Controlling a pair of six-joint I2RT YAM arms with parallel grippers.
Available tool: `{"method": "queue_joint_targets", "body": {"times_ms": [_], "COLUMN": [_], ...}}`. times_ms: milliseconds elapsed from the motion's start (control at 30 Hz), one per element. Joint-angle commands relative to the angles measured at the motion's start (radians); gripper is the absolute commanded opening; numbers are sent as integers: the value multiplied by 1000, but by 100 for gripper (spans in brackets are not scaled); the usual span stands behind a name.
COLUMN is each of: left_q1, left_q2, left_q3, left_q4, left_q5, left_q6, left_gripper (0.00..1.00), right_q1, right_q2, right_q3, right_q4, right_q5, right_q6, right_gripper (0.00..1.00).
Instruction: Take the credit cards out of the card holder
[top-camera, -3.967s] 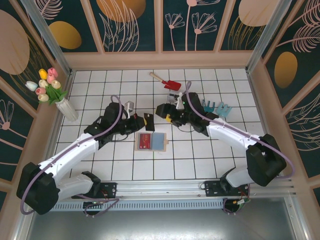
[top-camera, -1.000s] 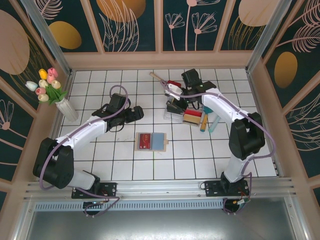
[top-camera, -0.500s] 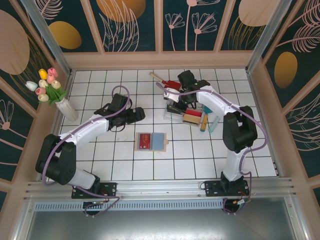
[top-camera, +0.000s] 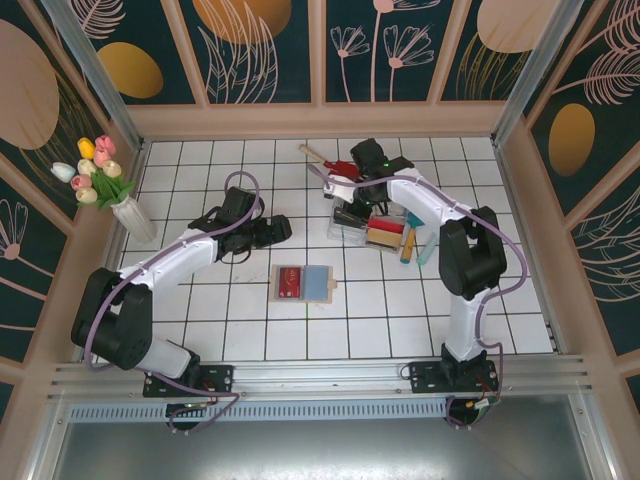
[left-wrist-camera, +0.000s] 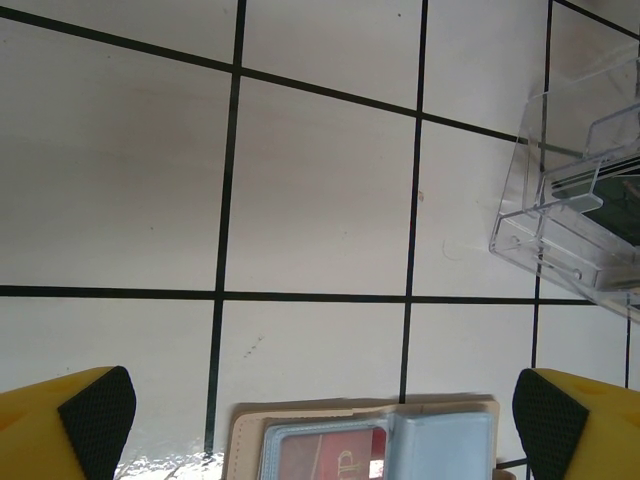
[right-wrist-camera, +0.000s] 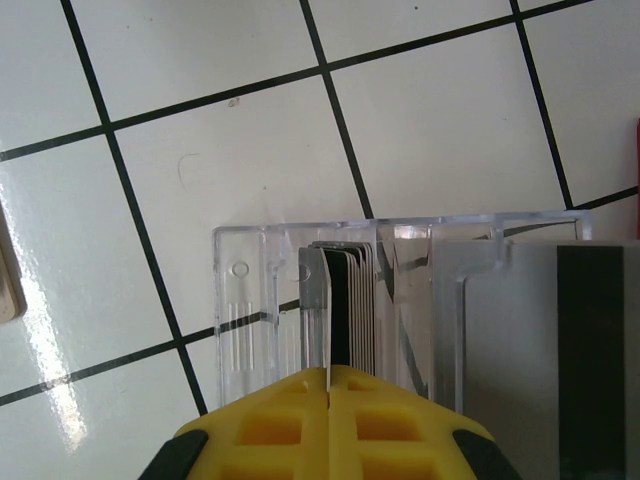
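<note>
Top: card holder (top-camera: 318, 285) open on desk (top-camera: 200, 320), red card (top-camera: 290, 283) in its left pocket. L fingers (top-camera: 278, 229) just beyond it, wide open, empty. R fingers (top-camera: 348, 197) over clear tray (top-camera: 352, 232).
L wrist: holder at bottom edge, between fingertips, not touched.
R wrist: fingers shut over cards (right-wrist-camera: 345, 300) standing in tray slot — can't tell if one's pinched.
Card = thin, stiff, slick, light — I'd pinch exposed edge, slide along pocket; holder's light, may drag.

White-tiled table (top-camera: 240, 340), dark grout, is sitting enclosed by teal floral wall panels (top-camera: 265, 50) in pale wooden frames (top-camera: 317, 50). Aluminium rail (top-camera: 330, 375) is running along its near edge. Glare is suggesting overhead lighting, possibly.
</note>
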Motion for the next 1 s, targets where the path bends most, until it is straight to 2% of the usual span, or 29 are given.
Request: {"method": "queue_joint_targets", "body": {"times_ms": [0, 367, 500, 633, 733, 833, 967], "left_q1": [7, 8, 7, 7, 7, 7, 7], "left_q2": [-2, -17, -14, -18, -24, -32, -42], "left_q3": [2, 12, 8, 4, -1, -14, -32], "left_q4": [-10, -27, -24, -21, -21, -19, -27], "left_q5": [30, 49, 56, 59, 64, 79, 83], "left_q6": [7, 31, 31, 28, 23, 9, -4], "left_gripper": [99, 99, 99, 99, 98, 98, 98], "right_q1": [10, 16, 21, 23, 23, 16, 16], "right_q2": [24, 44, 39, 36, 24, -6, -85], "right_q3": [44, 56, 80, 108, 128, 136, 77], "right_q4": [11, -6, -23, -39, -37, -36, 37], "right_q5": [11, 78, 83, 89, 91, 29, -54], "right_q6": [-7, 3, 10, 35, 87, 185, 384], "right_gripper": [6, 11, 21, 24, 24, 27, 30]}}
